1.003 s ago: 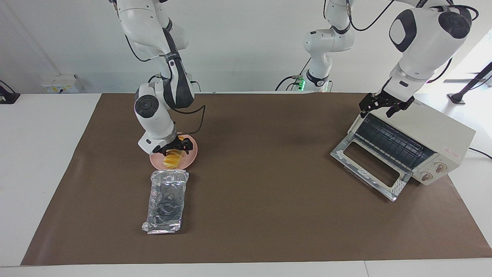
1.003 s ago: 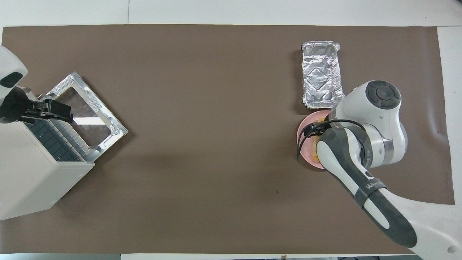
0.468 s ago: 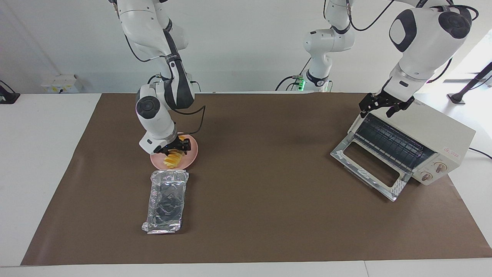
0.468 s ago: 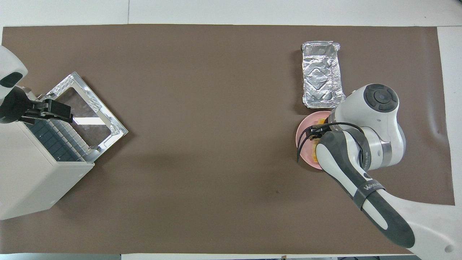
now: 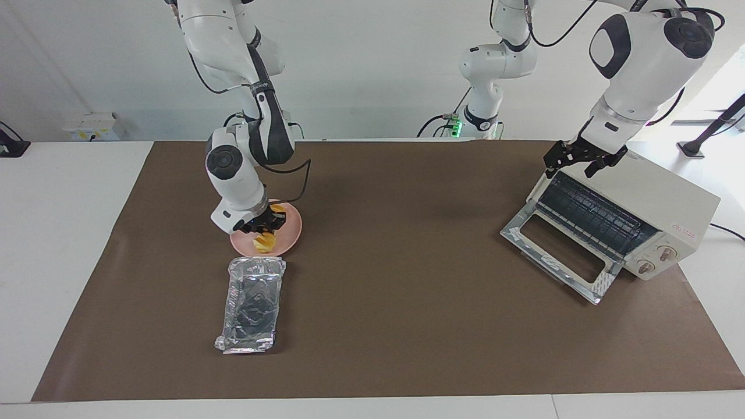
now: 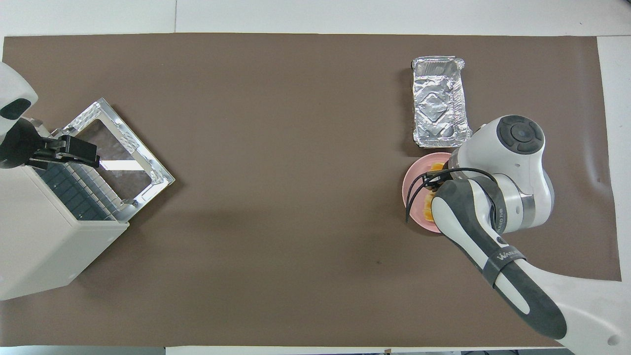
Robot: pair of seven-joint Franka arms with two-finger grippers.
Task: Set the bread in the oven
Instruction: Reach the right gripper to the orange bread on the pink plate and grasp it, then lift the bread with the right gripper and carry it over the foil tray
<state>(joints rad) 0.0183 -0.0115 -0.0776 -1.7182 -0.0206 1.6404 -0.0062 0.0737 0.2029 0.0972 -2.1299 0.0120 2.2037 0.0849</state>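
Note:
The bread [image 5: 263,241], a short row of yellow-orange slices, lies on a round pink plate [image 5: 293,228] toward the right arm's end of the table. My right gripper [image 5: 265,225] is down on the plate, shut on the bread near its middle. In the overhead view the right arm's wrist covers most of the bread [image 6: 427,209]. The cream oven [image 5: 657,198] stands at the left arm's end, its glass door [image 5: 559,256] dropped open and the rack showing. My left gripper [image 5: 582,160] hangs open over the oven's top front edge and waits there.
A crinkled silver foil tray [image 5: 251,302] lies right beside the plate, farther from the robots, nearly touching its rim. A brown mat [image 5: 396,279] covers the table between the plate and the oven door. The right arm's black cable loops over the plate.
The right gripper's fingers have closed in on the bread. The plate has slid a little toward the table's middle. The left arm has not moved.

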